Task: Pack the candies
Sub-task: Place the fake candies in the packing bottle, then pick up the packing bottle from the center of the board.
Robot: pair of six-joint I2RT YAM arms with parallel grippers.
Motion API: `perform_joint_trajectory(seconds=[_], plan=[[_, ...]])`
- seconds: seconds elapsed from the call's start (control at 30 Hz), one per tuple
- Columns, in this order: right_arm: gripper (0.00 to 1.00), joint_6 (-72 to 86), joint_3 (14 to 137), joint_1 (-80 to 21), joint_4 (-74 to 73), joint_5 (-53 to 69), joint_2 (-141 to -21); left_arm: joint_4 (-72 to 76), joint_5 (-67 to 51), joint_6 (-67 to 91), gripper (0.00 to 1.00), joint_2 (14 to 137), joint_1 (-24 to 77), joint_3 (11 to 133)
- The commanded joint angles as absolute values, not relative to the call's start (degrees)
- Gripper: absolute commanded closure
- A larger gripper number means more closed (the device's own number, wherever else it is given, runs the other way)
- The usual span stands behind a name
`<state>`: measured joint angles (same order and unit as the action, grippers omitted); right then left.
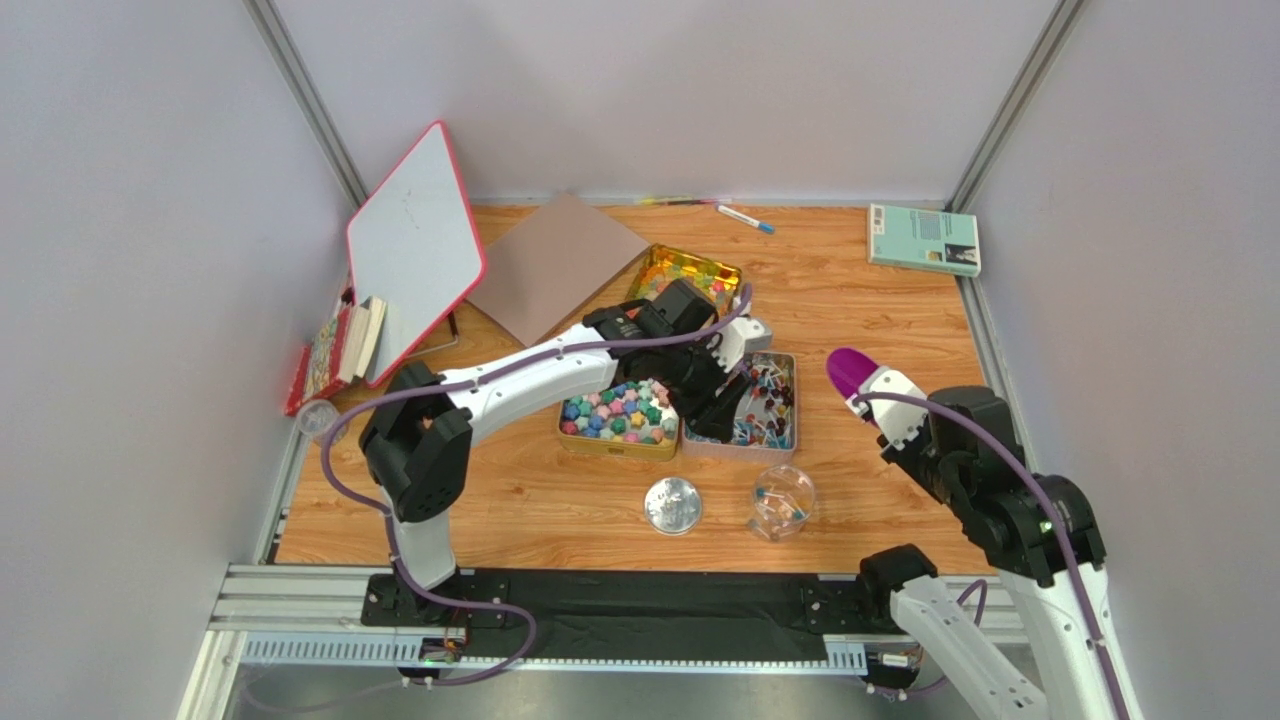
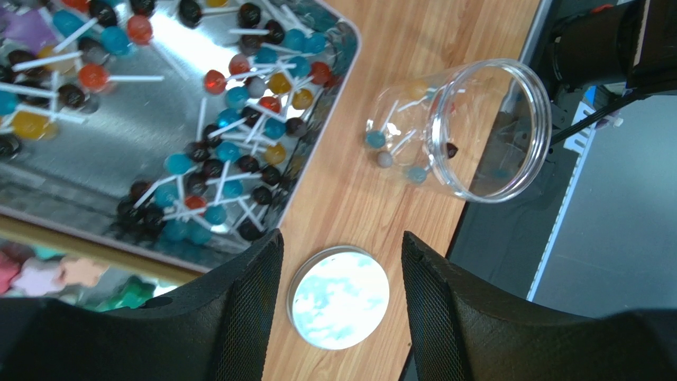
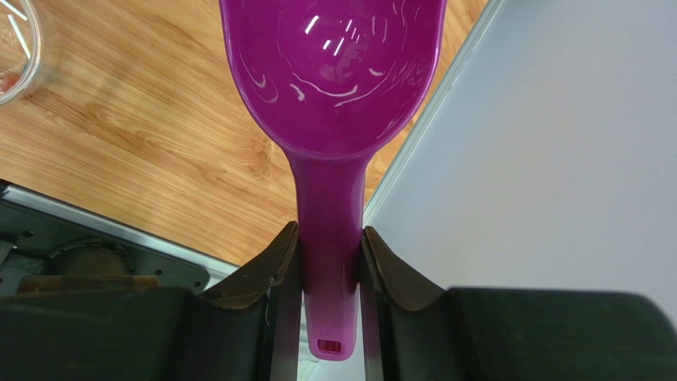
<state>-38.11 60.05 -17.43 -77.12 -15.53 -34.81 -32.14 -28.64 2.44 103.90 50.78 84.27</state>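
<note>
Left claw (image 1: 718, 393) is hanging released, its fingers (image 2: 230, 317) standing apart with nothing between them, above the silver tray (image 1: 774, 447) of stick candies (image 2: 226, 155). In the left wrist view those candies are lying ahead of the fingertips, toward 11 o'clock. Pastel candies (image 1: 616, 408) are filling the gold tray (image 1: 616, 446) just beside the claw at 9 o'clock. A third tin (image 1: 694, 266) is sitting at 12 o'clock.

Toward 6 o'clock a strip of bare worktop (image 1: 511, 503) is running to the near edge. It is carrying the round lid (image 1: 672, 506) and the clear jar (image 1: 783, 503), both standing apart from each other and from the trays. At 3 o'clock of the silver tray, open wood is stretching to the right rail. Over it the right claw (image 1: 897, 408) is clenching the handle of the purple scoop (image 1: 851, 369).

The left wrist view is showing what the top view blurs: a few stick candies lying inside the jar, and the lid sitting in the gap between the fingers. The right wrist view is showing the scoop's bowl empty, hanging over the open wood between the silver tray and the right rail.
</note>
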Motion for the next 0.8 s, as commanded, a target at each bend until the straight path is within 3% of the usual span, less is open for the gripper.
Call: perform_joint_trajectory(seconds=[0.0, 0.33, 0.77], plan=[[1.00, -28.8, 58.3, -15.0, -80.6, -19.8, -31.6, -32.3, -25.7, 4.9, 0.37, 106.1, 55.0, 88.9], [1.00, -28.3, 58.5, -15.0, -81.4, -23.3, -28.5, -35.4, -20.5, 5.4, 0.38, 112.8, 60.8, 95.9], [1.00, -27.8, 56.6, -13.9, -81.4, -23.3, -25.0, -36.5, -18.5, 3.6, 0.41, 114.6, 63.5, 96.3]])
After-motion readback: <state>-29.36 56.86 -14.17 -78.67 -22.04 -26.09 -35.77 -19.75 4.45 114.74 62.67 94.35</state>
